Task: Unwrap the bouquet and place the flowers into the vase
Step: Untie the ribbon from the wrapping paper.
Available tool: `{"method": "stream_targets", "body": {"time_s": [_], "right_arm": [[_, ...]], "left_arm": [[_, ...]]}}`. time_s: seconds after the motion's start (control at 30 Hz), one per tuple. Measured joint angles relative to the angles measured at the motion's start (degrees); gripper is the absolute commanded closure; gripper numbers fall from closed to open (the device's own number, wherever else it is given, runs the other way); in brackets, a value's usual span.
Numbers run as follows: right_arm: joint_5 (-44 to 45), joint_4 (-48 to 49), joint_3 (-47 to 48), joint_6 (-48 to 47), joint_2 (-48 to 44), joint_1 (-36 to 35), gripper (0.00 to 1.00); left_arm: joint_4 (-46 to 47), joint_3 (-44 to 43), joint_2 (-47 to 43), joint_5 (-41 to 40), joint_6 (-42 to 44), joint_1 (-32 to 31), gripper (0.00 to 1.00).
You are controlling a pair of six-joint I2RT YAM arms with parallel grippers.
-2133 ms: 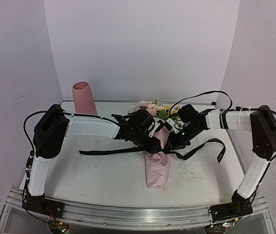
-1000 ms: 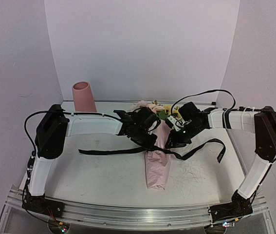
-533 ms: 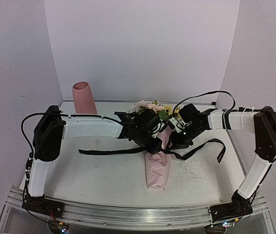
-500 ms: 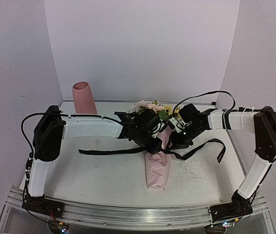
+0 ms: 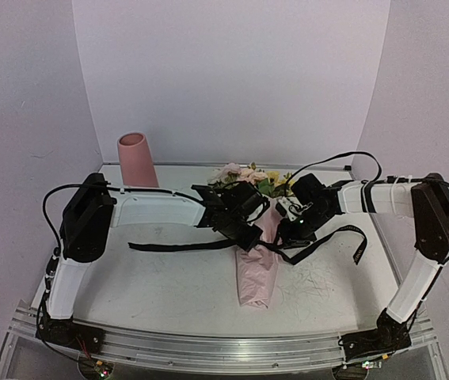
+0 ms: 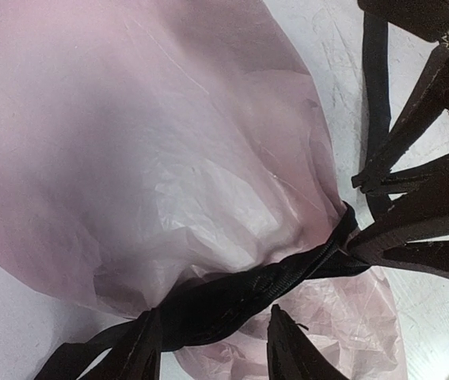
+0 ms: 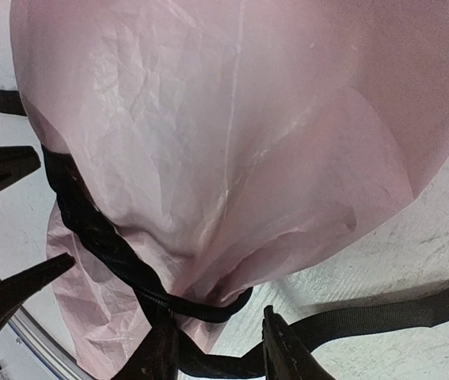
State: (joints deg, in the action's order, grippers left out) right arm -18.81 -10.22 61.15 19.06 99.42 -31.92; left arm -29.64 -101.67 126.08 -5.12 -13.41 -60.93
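Note:
The bouquet [image 5: 256,265] lies on the table with its flowers [image 5: 244,172] pointing to the back and its pink paper [image 6: 169,158] narrowing toward me. A black ribbon [image 6: 232,305] is tied round the paper's waist, and its tails trail left [image 5: 173,246] and right [image 5: 352,237]. My left gripper [image 6: 212,356] stands open at the left of the knot, fingertips straddling the ribbon. My right gripper [image 7: 222,352] stands open at the right side, just short of the ribbon [image 7: 97,229] where it loops under the paper [image 7: 248,119]. The pink vase [image 5: 137,161] stands upright at the back left.
The two grippers meet almost tip to tip over the bouquet's waist. In the left wrist view the right gripper's fingers [image 6: 414,214] show, and the left gripper's fingers [image 7: 6,170] show in the right wrist view. White walls enclose the table [image 5: 161,293] at the back and sides.
Both grippers have opened their jaws at the ribbon. The left arm has edged to the right, toward the bouquet's waist. The bouquet and the ribbon tails lie as before.

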Motion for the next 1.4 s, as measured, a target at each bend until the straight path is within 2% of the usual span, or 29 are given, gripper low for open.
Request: {"method": "stream_targets", "body": {"time_s": [0.1,0.2,0.3,0.47,0.57,0.63,0.73,1.03,1.1,1.3,1.4], "right_arm": [[0.0,0.0,0.0,0.4,0.0,0.0,0.74],[0.4,0.0,-0.1,0.5,0.0,0.0,0.85],[1.1,0.0,-0.1,0.8,0.0,0.0,0.89],[3.1,0.0,-0.1,1.3,-0.2,0.0,0.92],[4.7,0.0,-0.4,1.6,-1.4,0.0,0.9],[5.1,0.0,-0.5,1.6,-2.5,0.0,0.82],[4.6,0.3,-0.5,0.5,-4.2,0.0,0.73],[0.2,1.8,-0.4,-2.7,-4.5,-0.1,0.72],[-0.5,1.9,0.0,-3.0,-3.6,-0.3,0.7],[-1.1,2.2,0.7,-2.8,-0.8,-0.6,0.64],[-0.5,2.2,0.7,-2.3,0.0,-0.6,0.69]], "left_arm": [[0.0,0.0,0.0,-0.1,0.0,0.0,0.54],[0.0,0.0,0.0,-0.1,0.0,0.0,0.62],[-0.1,0.0,0.0,-0.1,0.2,-0.1,0.73],[-0.5,0.0,0.0,-2.2,-0.5,-0.2,0.84],[-0.5,0.0,0.0,-4.1,-1.4,-0.2,0.9],[-0.6,0.0,0.0,-5.2,-1.7,-0.2,0.88],[-0.7,0.0,0.0,-5.6,-2.0,-0.2,0.8],[-1.3,-2.5,0.0,1.9,-0.9,-0.2,0.68],[-1.3,-2.9,0.0,2.9,-0.4,-0.2,0.64],[-1.3,-3.0,0.6,4.0,0.2,-0.2,0.61],[-1.4,-3.0,1.3,3.6,0.1,-0.2,0.61]]}}
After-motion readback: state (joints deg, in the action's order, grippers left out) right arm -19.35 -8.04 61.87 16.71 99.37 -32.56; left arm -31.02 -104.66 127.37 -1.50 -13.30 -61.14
